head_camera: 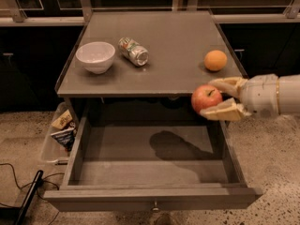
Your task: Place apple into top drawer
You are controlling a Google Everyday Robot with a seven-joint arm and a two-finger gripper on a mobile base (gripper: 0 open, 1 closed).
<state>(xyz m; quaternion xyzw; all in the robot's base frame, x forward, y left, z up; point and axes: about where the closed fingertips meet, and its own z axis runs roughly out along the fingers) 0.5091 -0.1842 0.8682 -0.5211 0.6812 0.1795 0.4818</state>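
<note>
The cream two-finger gripper, at three o'clock, clamps the small round red apple between its fingers above the open grey wooden top drawer.

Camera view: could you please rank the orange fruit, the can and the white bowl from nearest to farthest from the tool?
The tool holds the small red apple above the open grey drawer, right side.
1. Round orange fruit, tabletop right.
2. Silver can, on its side, centre-left.
3. White round bowl, far left.
</note>
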